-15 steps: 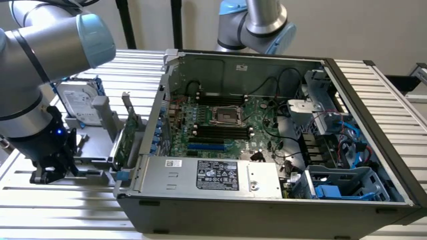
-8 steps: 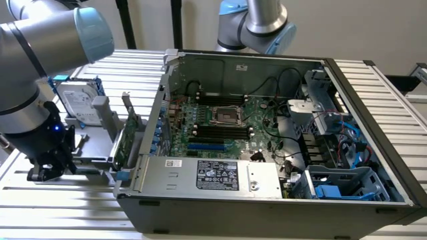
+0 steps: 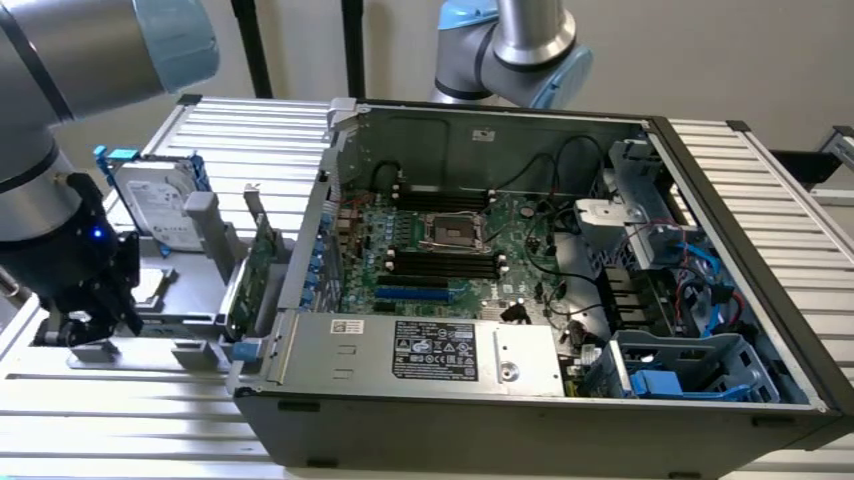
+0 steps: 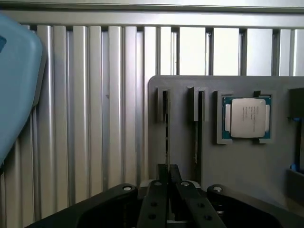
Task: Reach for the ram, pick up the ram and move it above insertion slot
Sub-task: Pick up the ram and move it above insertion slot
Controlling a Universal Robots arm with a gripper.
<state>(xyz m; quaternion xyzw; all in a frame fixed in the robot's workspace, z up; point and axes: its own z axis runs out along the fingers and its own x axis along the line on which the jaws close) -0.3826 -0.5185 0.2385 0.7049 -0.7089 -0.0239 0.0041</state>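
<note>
The silver robot arm with pale blue caps (image 3: 74,45) points its black gripper (image 3: 78,322) down, fingers (image 4: 156,194) pinched nearly together.

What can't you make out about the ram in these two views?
- The ram, wrist view: edge-on in the gray fixture, so its chips are unseen; its near end is covered by the gripper.
- The ram, exterior view: left end covered by the gripper body.
- The processor, wrist view: print too small to read.
</note>
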